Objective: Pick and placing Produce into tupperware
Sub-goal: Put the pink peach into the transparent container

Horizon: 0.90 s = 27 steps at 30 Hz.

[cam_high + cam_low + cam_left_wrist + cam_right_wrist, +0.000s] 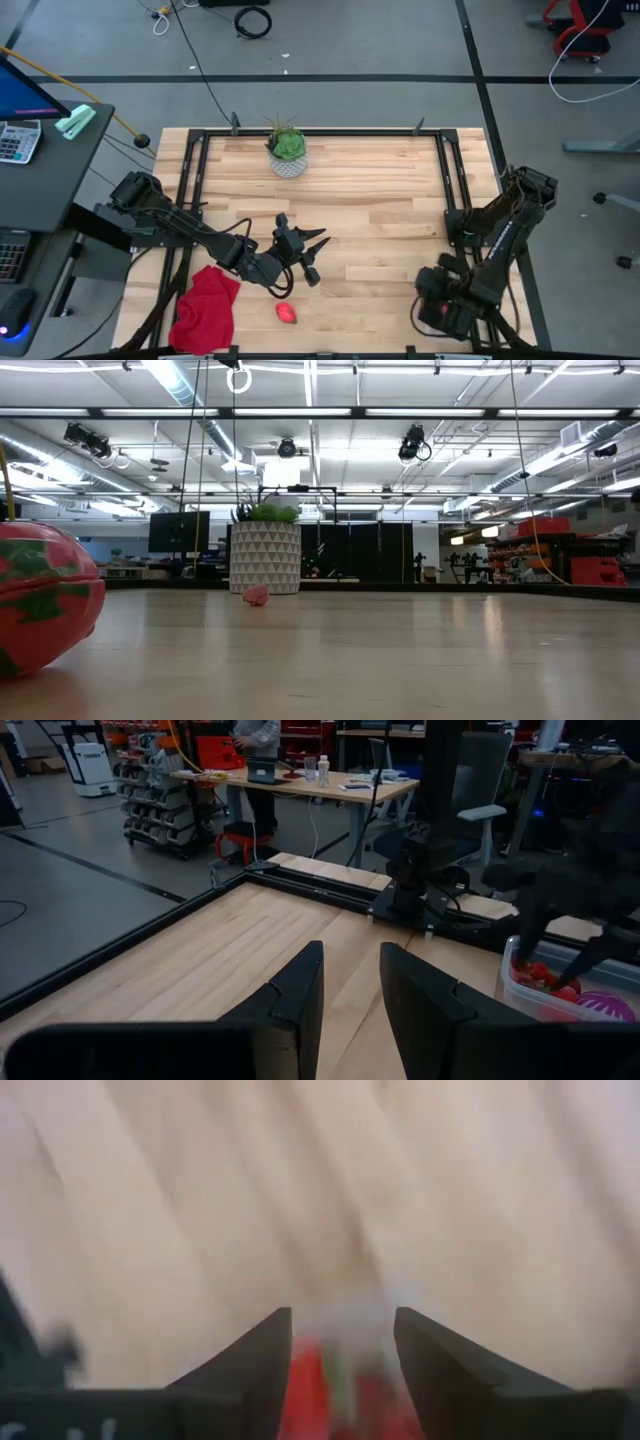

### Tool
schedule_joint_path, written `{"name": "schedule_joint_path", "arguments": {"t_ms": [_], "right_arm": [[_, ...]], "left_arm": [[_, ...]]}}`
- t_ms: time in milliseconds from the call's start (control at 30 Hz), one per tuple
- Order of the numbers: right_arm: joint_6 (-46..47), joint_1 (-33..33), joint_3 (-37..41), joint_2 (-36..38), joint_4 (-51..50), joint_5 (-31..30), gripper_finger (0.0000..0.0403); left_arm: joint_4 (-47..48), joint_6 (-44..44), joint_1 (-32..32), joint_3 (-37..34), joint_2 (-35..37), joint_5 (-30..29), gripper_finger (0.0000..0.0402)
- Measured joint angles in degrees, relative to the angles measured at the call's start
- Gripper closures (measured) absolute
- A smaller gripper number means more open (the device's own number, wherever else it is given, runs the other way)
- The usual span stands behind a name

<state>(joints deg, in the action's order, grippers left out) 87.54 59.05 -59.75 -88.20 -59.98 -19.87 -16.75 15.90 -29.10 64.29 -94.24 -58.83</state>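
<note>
The clear tub (527,997) sits on the table under my right arm and holds tiny red berries (545,978) and the purple ribbed ball (608,1008). My right gripper (560,955) points down toward the tub, fingers apart, with red pieces showing blurred between them (342,1330). In the high view the wrist (442,303) hides the tub. The red-pink oval piece (287,313) lies on the wood near the near edge and looms large in the low view (40,605). My left gripper (318,258) hovers open and empty just beyond it, facing the right arm (350,990). My right gripper moves fast at the tub, its fingers (588,958) spread. The wrist view is blurred, so I cannot tell whether the fingers touch a berry or the tub wall.
A red cloth (205,305) lies crumpled at the near left corner. A green plant in a white patterned pot (287,152) stands near the far edge. A small pink piece (256,595) lies on the wood before the pot. Black rails (330,131) frame the table.
</note>
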Motion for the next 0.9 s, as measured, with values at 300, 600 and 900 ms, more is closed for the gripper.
{"name": "schedule_joint_path", "arguments": {"t_ms": [300, 600, 900], "right_arm": [[-37.5, -14.7, 0.8, 0.0, 29.2, -20.2, 0.0216], [-59.0, -31.0, 10.5, -0.1, 59.8, -13.0, 0.0210], [-59.3, -39.2, 24.1, -0.1, 84.3, -7.8, 0.0216]], "left_arm": [[0.0, -0.2, 0.0, 0.0, 0.0, 0.0, 0.0294], [0.0, -5.6, -0.5, 0.0, 1.0, -1.6, 0.0294], [-0.1, -16.9, -8.3, 0.0, 3.7, -30.3, 0.0294]]}}
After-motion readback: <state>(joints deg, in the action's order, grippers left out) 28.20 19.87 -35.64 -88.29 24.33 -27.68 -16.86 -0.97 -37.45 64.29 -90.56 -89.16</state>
